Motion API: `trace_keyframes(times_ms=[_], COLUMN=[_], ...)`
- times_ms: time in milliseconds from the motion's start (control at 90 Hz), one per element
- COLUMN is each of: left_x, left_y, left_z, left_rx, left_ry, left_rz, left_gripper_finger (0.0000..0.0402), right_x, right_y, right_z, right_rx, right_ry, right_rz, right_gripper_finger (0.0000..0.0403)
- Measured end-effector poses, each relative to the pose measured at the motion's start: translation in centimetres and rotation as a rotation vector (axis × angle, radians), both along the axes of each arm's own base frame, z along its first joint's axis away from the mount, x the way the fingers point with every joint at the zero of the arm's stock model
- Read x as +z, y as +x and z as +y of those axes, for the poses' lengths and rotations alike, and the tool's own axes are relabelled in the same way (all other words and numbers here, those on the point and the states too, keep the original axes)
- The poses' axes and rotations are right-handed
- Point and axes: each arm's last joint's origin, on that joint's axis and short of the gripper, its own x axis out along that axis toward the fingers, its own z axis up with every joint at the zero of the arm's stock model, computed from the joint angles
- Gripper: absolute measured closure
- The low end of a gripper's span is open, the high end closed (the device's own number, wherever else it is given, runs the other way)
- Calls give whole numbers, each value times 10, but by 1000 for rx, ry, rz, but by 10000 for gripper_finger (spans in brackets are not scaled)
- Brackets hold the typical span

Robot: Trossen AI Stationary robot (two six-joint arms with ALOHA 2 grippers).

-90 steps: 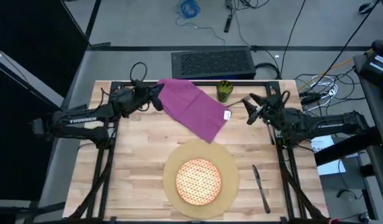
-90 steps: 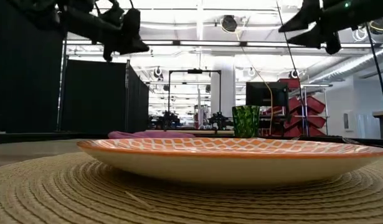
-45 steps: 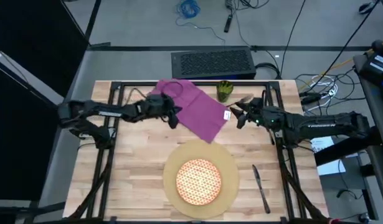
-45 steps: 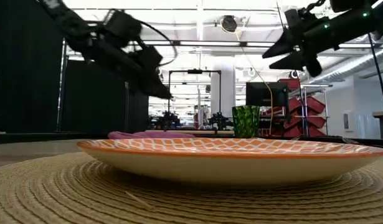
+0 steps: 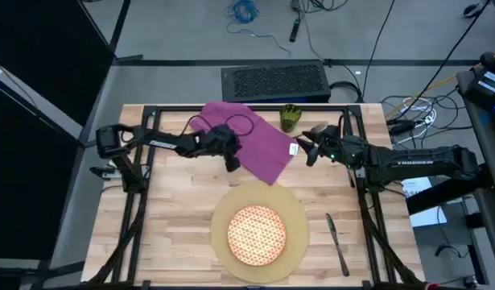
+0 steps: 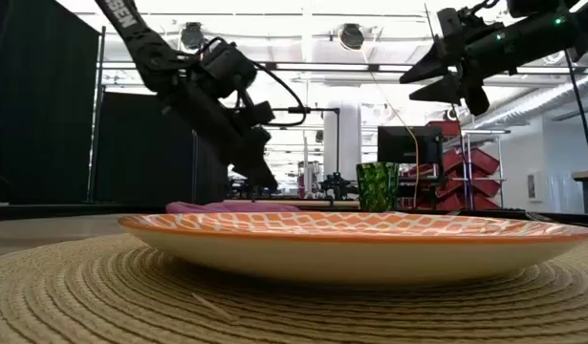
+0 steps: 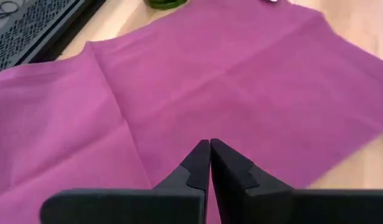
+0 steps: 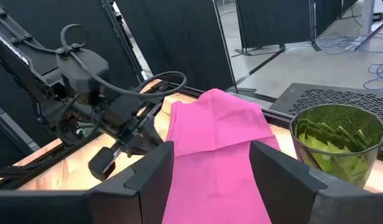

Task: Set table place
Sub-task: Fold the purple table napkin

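The purple napkin (image 5: 251,138) lies flat and unfolded on the far half of the tabletop (image 5: 183,209), and its long axis runs on a diagonal, from the far edge near the left arm toward the near right, where its lower corner almost reaches the round tan mat (image 5: 221,213). A small white tag shows at its right corner. The green cup (image 5: 290,118) stands upright just beside the far right edge of the napkin. The orange-and-white plate (image 5: 257,234) sits in the middle of the mat, at the near side of the tabletop. The knife (image 5: 337,243) lies to the right of the mat, apart from it, with its long axis running from far to near and a little tilted. The left gripper (image 5: 231,159) is over the left edge of the napkin; its fingers (image 7: 197,163) are pressed together, pointing down at the cloth, and hold nothing. Whether they touch the cloth I cannot tell. The right gripper (image 5: 305,148) hangs above the tabletop just beside the right corner of the napkin, near the cup, with its fingers (image 8: 155,171) wide apart and empty.
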Motion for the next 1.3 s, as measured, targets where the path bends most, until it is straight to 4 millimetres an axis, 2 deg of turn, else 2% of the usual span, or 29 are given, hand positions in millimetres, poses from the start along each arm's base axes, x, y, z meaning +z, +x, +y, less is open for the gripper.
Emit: trace_keyframes(times_ms=[122,400,711,844,1089,1233,1300], left_x=[-14,-16,-30,-28,-18,-8,6], left_y=[-1,-3,-8,-10,-24,-36,-36], left_z=[-1,0,-5,-18,-54,-77,-86], left_rx=[22,83,108,91,64,136,150], left_ry=[-46,-34,-93,-109,-159,-48,2], left_rz=[72,101,212,256,401,459,376], left_gripper_finger=[402,402,402,402,402,402,402], right_x=[1,2,4,4,4,4,4], right_y=[0,0,0,0,1,1,1], right_z=[0,0,1,1,1,2,1], right_rx=[1,3,30,30,54,59,59], right_ry=[-5,-19,-17,-17,-19,-25,-25], right_rz=[-2,-10,-31,-31,-27,-20,-21], right_gripper_finger=[207,207,207,207,207,207,207])
